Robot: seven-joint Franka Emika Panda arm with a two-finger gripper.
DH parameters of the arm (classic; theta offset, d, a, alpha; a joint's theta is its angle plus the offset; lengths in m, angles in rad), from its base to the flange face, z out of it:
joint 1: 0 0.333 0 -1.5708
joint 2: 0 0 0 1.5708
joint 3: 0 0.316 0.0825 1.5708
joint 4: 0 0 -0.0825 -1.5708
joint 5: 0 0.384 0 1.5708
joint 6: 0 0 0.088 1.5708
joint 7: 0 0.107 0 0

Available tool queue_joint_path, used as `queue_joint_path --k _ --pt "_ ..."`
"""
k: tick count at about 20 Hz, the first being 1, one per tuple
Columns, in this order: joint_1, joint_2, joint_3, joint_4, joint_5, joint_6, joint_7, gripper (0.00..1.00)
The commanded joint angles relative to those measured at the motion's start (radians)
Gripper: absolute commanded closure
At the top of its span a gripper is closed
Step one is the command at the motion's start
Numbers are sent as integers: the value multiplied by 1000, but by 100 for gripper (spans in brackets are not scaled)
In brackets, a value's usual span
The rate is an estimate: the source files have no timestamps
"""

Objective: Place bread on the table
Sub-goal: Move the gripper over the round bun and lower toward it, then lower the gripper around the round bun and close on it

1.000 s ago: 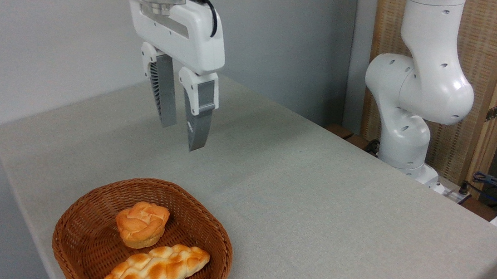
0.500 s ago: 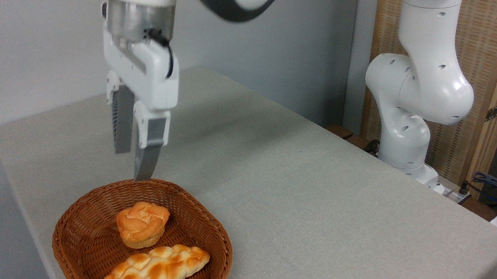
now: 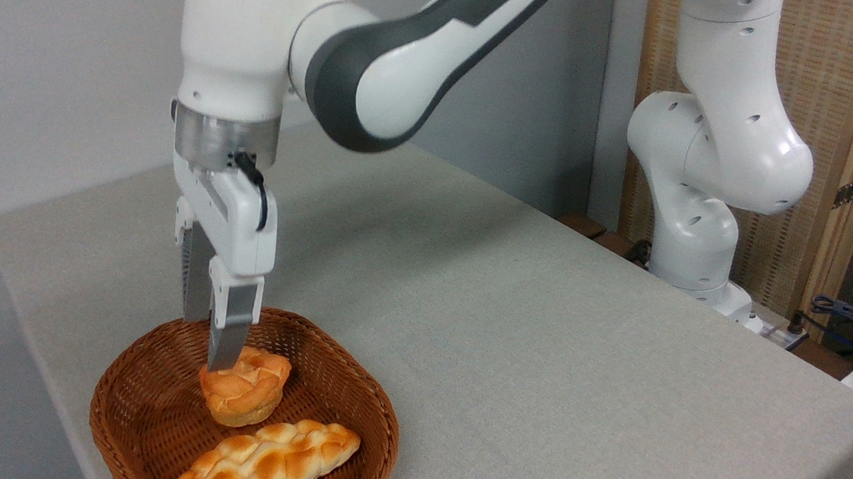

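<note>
No readable text, labels, brand marks or nos. anywhere: robot arm (image 3: 413, 58) casing is plain white/grey, wicker basket (image 3: 370, 422) and cloth-covered surface (image 3: 541, 344) carry no print.

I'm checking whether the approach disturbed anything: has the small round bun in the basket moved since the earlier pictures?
No. The bread sits at the same spot against the basket rim and the braided loaf; only the gripper has come down to it.
</note>
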Motion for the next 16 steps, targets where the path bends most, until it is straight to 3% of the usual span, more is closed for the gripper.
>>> queue_joint_path --k 1,4,9,16 --pt "0 15 1 -14 12 27 19 0" --pt "0 16 1 -26 24 27 46 0" --pt "2 25 1 -48 151 28 60 0" --pt "2 41 -14 -58 168 31 65 0"
